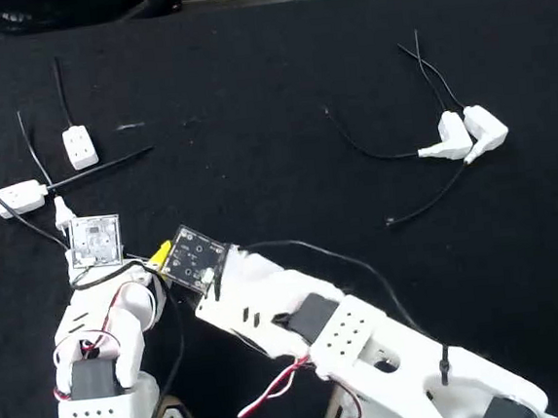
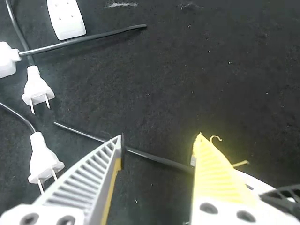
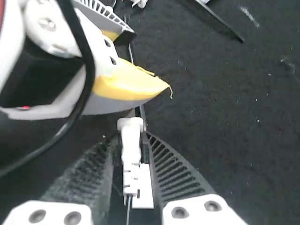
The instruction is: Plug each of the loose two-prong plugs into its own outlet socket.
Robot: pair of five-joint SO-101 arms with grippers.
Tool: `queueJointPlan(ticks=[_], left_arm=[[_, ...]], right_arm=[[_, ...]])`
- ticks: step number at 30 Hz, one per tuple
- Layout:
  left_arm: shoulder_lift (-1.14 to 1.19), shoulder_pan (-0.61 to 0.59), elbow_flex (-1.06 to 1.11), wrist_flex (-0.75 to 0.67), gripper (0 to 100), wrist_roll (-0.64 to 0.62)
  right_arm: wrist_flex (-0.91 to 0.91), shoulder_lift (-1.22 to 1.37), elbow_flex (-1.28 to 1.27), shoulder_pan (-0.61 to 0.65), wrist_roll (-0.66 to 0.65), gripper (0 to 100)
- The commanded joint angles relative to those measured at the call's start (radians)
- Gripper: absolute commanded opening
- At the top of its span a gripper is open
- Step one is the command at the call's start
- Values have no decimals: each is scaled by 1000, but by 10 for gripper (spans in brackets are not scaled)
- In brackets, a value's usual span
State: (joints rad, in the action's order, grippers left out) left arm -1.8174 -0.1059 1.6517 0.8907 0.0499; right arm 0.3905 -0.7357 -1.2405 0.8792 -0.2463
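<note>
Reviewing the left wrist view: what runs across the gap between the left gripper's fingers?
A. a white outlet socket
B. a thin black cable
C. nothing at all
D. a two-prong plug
B: a thin black cable crosses between the spread fingers of the open left gripper.

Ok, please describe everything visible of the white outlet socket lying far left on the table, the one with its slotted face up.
The outlet socket is a small white oblong block with rounded corners, plastic by its look. It lies flat on the black table, face up, showing small slots with nothing plugged in. A thin black cord leaves its far end. A thicker black cable passes close by its near end; whether they touch is unclear.
</note>
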Motion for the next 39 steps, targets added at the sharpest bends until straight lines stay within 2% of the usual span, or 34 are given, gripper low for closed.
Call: queueJointPlan(ticks=[1,11,14,18,21,24,29,34,39], left_arm=[[-6,18,4,-15,245,8],[-6,16,5,-15,245,8],[-6,7,2,-15,245,8],[-6,-44,-1,-18,245,6],[-6,-70,8,-52,245,0],[-6,-73,10,-52,245,0],[-5,-73,12,-51,245,0],[-3,-73,25,-55,245,8],[0,-65,31,-63,245,54]], right_arm=[[17,-51,77,-8,55,10],[-8,-51,74,-9,72,10],[15,-44,71,-44,68,10],[166,-42,131,-121,68,10],[316,-39,225,-133,74,10],[433,2,302,-130,74,10],[514,134,374,-106,75,10],[715,271,493,-54,74,10],[700,386,513,-40,74,10]])
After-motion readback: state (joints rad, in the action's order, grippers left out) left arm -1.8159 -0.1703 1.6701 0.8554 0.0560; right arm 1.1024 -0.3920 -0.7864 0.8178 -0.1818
